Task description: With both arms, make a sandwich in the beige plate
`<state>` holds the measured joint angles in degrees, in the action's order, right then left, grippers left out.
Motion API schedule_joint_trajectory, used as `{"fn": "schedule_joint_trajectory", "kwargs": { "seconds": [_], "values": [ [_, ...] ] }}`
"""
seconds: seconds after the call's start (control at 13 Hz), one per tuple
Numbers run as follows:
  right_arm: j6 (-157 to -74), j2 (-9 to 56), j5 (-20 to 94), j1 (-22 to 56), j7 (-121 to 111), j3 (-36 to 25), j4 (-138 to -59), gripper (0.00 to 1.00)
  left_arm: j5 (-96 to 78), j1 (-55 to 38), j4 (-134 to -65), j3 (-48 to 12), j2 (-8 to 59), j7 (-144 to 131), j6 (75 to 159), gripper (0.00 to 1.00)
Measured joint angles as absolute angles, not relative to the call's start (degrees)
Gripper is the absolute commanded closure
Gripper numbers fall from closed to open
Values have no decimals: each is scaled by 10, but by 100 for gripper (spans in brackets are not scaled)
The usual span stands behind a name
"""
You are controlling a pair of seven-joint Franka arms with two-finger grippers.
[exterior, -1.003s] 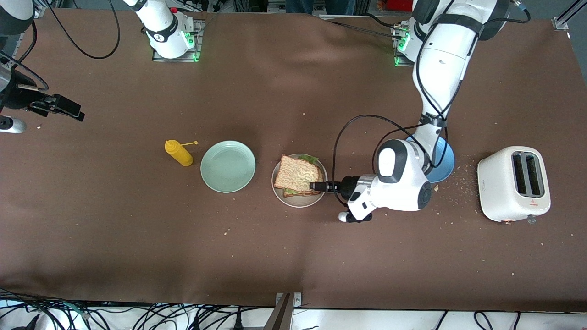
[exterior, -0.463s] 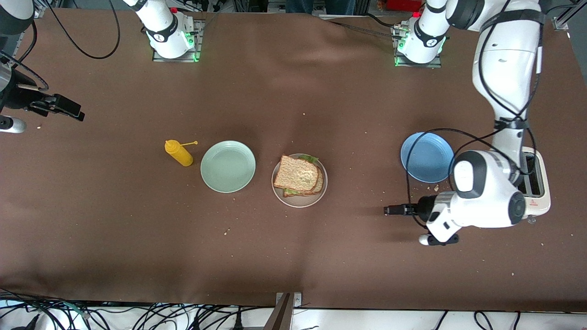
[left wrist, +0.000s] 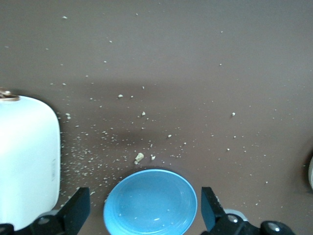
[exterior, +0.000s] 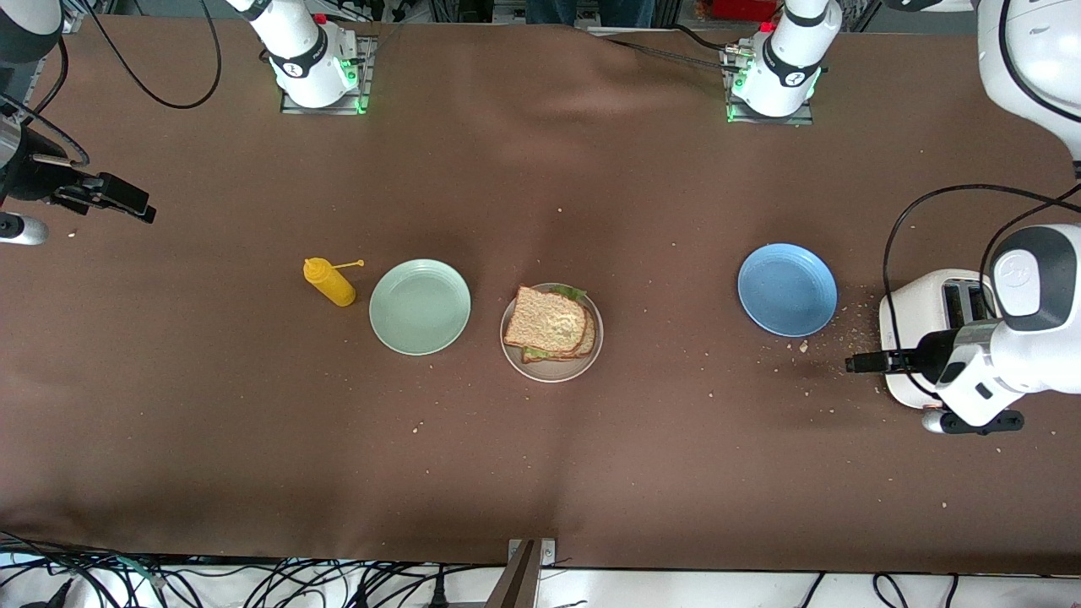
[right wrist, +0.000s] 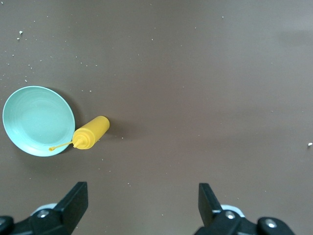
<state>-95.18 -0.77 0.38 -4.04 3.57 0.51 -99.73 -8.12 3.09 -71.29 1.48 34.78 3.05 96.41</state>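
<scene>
While the sandwich (exterior: 549,327) sits stacked on the beige plate (exterior: 551,371) at frame centre, soft and crumbly, best pinched at crust edges, left gripper (exterior: 855,364) over the table at right and right gripper (exterior: 139,209) at upper left both gape empty.

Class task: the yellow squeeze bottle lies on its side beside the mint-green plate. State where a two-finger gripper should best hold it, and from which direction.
Probably grip the yellow plastic squeeze bottle across its round body at mid-length, coming straight down from above. It lies flat on the brown table, so its long sides are open; the thin nozzle is too slender to hold.
</scene>
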Motion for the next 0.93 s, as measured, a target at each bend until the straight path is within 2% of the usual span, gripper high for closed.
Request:
{"fn": "schedule_joint_trajectory", "kwargs": {
  "seconds": [0.39, 0.69, 0.93],
  "values": [
    [-951, -8, 4, -40, 36, 5, -997, 0, 51, 20, -726, -1, 292, 31, 931, 0],
    [-951, -8, 4, -40, 36, 6, -997, 0, 57, -1, -829, -1, 165, 30, 897, 0],
    [-951, -8, 4, -40, 36, 6, -997, 0, 39, -3, -861, 2, 104, 30, 891, 0]
  ]
}}
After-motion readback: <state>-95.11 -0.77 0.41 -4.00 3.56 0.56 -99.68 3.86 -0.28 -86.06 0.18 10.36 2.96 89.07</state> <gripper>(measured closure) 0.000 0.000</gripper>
